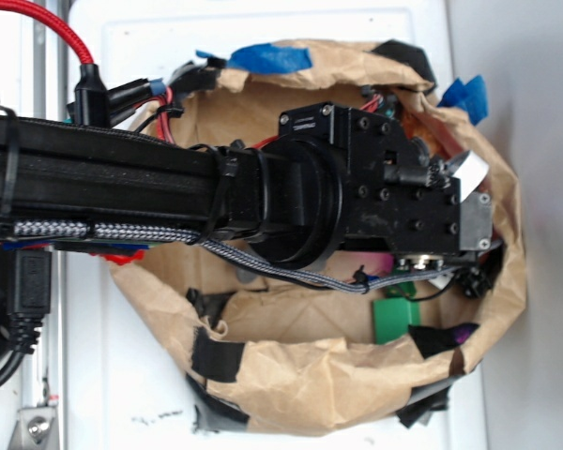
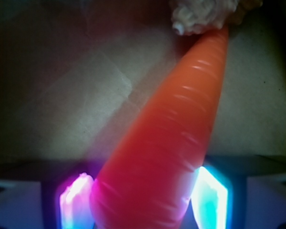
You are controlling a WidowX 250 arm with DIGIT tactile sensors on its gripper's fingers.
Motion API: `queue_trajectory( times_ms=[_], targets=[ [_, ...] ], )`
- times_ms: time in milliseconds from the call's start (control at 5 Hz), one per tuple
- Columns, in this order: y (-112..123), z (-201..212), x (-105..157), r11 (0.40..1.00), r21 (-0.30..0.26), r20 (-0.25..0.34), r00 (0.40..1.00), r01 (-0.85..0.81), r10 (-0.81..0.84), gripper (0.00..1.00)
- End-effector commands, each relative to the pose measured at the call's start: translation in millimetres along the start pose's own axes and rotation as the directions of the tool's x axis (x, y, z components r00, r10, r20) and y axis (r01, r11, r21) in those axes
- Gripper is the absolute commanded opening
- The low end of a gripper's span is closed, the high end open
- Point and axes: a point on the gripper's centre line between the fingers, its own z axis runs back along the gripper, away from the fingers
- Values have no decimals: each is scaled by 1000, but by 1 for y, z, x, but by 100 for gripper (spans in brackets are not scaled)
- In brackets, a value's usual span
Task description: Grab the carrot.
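Carrot (image 2: 167,143) lies between glowing fingers (image 2: 76,200) on brown paper (image 2: 62,86).

The carrot (image 2: 171,143) runs off the wrist view's bottom edge.

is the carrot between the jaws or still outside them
Between them. In the wrist view the carrot's thick end fills the gap between the two glowing fingers; whether they press on it, cannot tell.

You have one carrot (image 2: 167,143), one white plush (image 2: 202,14) at its tip, one green block (image 1: 392,319) and one paper bag (image 1: 291,366) on one desk (image 1: 131,394). Two lit fingers (image 2: 76,200) flank the carrot.
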Motion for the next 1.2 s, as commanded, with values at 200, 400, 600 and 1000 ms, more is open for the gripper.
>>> queue_trajectory(
  times_ms=[200, 400, 600, 1000],
  targets=[
    [19, 65, 6, 953, 27, -191, 938, 300, -290, 0],
    [27, 87, -2, 914, 16, -331, 865, 405, -377, 0],
    [32, 107, -16, 838, -92, -420, 742, 538, -523, 0],
    [44, 136, -25, 757, -68, -241, 726, 649, -644, 0]
  ],
)
